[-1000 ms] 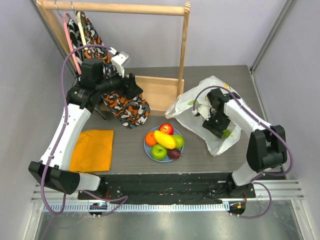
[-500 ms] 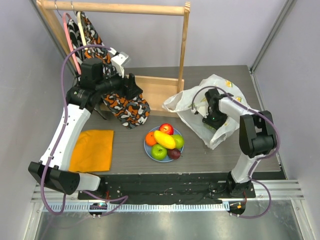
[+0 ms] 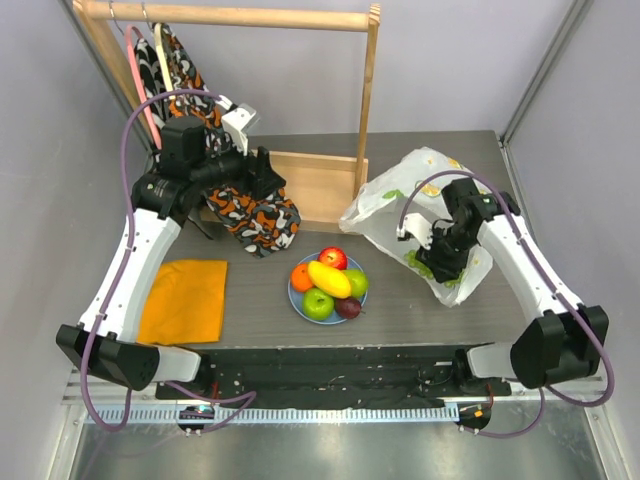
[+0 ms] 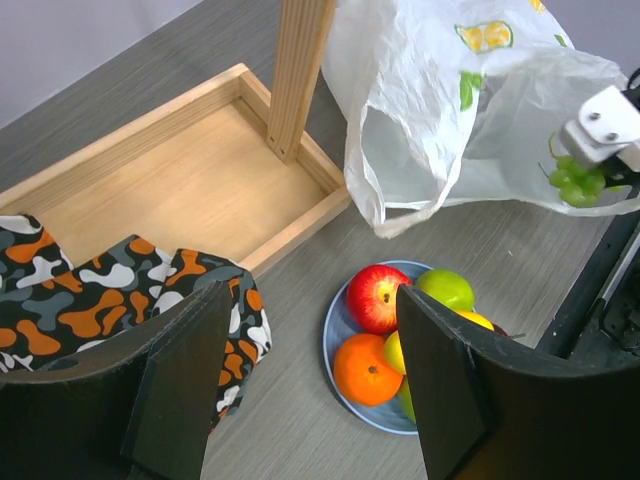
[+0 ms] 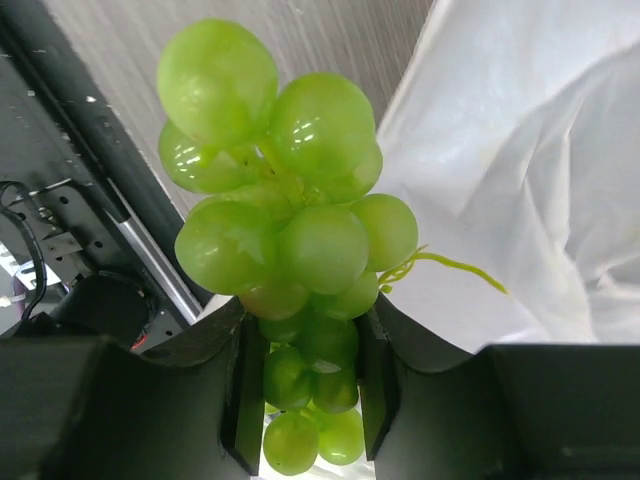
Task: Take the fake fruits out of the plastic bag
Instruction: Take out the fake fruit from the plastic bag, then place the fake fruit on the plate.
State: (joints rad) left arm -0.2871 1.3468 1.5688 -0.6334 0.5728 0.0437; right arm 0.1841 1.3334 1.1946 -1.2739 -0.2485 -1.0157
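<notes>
My right gripper point(image 3: 432, 258) point(image 5: 308, 340) is shut on the green grape bunch point(image 5: 290, 230) point(image 4: 575, 180), which hangs just in front of the white plastic bag point(image 3: 400, 200) point(image 5: 540, 150) point(image 4: 450, 110). The bag lies crumpled at the right of the table. An orange point(image 3: 302, 275), a red apple point(image 3: 333, 258), a yellow mango point(image 3: 329, 279), a green apple point(image 3: 318, 303), a pear point(image 3: 356, 282) and a plum point(image 3: 348, 307) sit on the light-blue plate point(image 3: 296, 300) point(image 4: 335, 335). My left gripper point(image 3: 265, 170) point(image 4: 312, 300) hovers open and empty, high over the patterned cloth.
A wooden rack with a tray base point(image 3: 310, 185) and an upright post point(image 3: 366, 100) stands behind the plate. A camouflage-patterned cloth point(image 3: 255, 215) hangs down onto the tray's left. A folded orange cloth point(image 3: 185, 300) lies at the front left.
My right gripper has closed on the grape bunch and drawn it a little toward the table's near right. The bag shifted with it. The left arm has stayed still.
</notes>
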